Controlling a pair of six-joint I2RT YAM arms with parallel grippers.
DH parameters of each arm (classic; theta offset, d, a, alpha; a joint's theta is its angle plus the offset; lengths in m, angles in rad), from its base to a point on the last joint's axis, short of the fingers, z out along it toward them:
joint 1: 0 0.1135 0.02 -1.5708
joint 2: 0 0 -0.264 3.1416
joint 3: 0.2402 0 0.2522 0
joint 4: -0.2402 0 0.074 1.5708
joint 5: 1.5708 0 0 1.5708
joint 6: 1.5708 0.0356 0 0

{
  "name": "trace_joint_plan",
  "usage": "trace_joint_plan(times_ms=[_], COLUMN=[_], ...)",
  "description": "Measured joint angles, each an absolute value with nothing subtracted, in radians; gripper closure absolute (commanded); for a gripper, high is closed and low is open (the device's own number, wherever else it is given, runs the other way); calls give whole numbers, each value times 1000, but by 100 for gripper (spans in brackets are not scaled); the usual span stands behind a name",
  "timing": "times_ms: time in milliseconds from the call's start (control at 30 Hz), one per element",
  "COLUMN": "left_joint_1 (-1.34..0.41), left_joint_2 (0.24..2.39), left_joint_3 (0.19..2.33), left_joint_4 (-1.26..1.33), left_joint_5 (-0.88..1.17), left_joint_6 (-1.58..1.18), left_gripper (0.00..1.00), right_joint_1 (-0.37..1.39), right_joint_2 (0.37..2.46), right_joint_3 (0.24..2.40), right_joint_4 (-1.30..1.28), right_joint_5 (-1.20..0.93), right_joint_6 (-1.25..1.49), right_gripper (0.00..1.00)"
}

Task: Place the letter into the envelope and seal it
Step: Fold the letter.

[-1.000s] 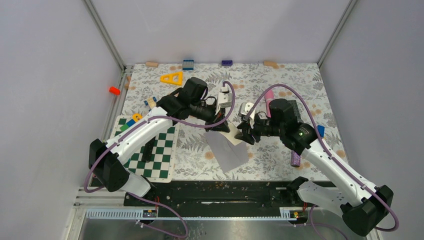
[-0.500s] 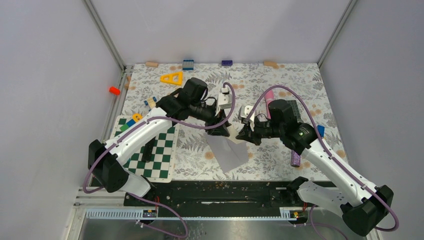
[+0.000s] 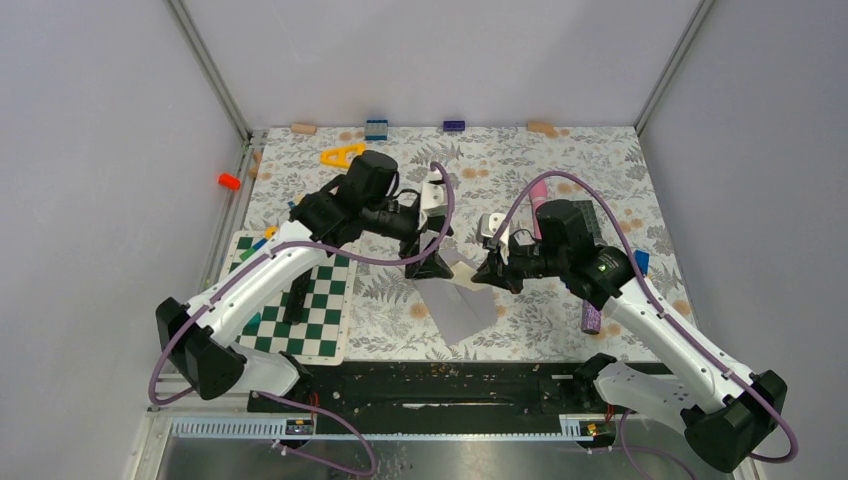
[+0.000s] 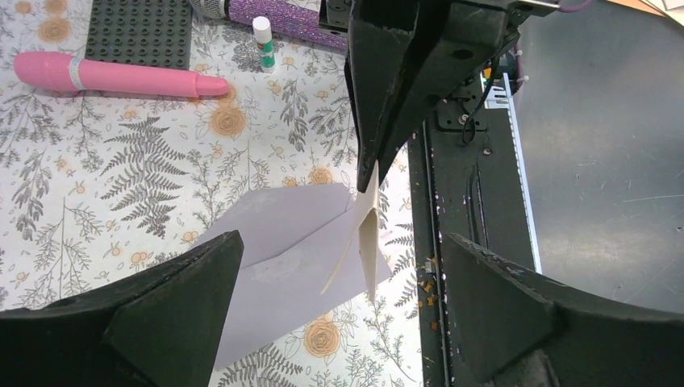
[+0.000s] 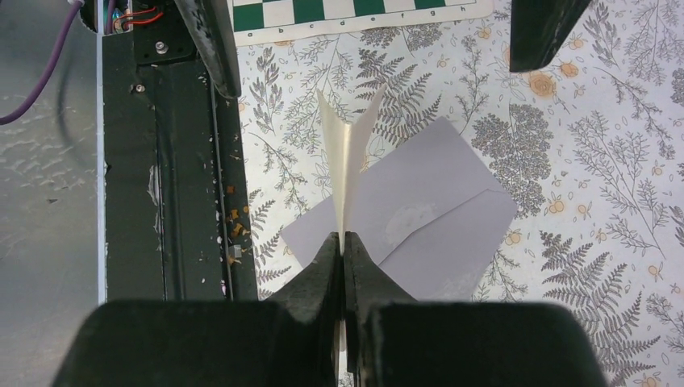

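Note:
The letter (image 5: 347,161) is a pale tan sheet, folded and seen edge-on, hanging above the mat. My right gripper (image 5: 344,242) is shut on its edge. Beneath it the grey envelope (image 5: 440,205) lies flat on the floral mat, its pointed flap line showing. In the left wrist view the letter (image 4: 367,234) hangs from the right gripper's fingers (image 4: 387,97), in front of my left gripper (image 4: 340,242), which is open and touches nothing. From the top, the left gripper (image 3: 428,262) and right gripper (image 3: 490,270) face each other above the envelope (image 3: 460,308).
A pink cylinder (image 4: 121,76), a dark studded plate (image 4: 137,32) and a small glue stick (image 4: 262,36) lie beyond the envelope. A chessboard (image 3: 300,300) sits front left, and a purple tube (image 3: 591,318) to the right. The black base rail (image 3: 430,385) runs close along the envelope's near side.
The left gripper has let go of the letter, opened wide and risen a little. The right gripper has shut on the letter and holds it alone.

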State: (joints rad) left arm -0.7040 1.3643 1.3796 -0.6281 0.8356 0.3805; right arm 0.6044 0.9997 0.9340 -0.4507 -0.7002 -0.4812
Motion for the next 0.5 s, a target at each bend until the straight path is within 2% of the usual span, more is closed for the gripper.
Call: trace_joint_plan(times_ms=[100, 167, 233, 267, 300, 333, 433, 467, 500], left_joint_1=[-706, -709, -715, -720, -725, -728, -737, -738, -739], left_joint_2=[1383, 1398, 1413, 1421, 1426, 1430, 1437, 1437, 1437], left_joint_3=[1380, 1380, 1381, 1381, 1381, 1381, 1381, 1381, 1381], left_joint_4=[-628, -628, -628, -629, -630, -630, -630, -630, -630], left_joint_5=[843, 847, 849, 849, 851, 852, 855, 856, 857], left_joint_6=[376, 373, 367, 367, 363, 363, 366, 370, 371], left_gripper=[1, 9, 29, 42, 49, 62, 93, 100, 100], right_joint_1=[604, 604, 604, 604, 604, 604, 604, 604, 604], right_joint_2=[1000, 1001, 1004, 1007, 1009, 1011, 1015, 1015, 1015], right_joint_3=[935, 940, 948, 952, 955, 957, 958, 958, 958], right_joint_4=[-460, -464, -465, -465, -465, -466, -466, -466, -466], right_joint_5=[-700, -699, -699, -698, -698, -698, -696, -693, -691], right_joint_6=[-474, -469, -464, -462, -459, -456, -451, -450, -448], right_gripper=[100, 100, 100, 100, 100, 100, 99, 96, 90])
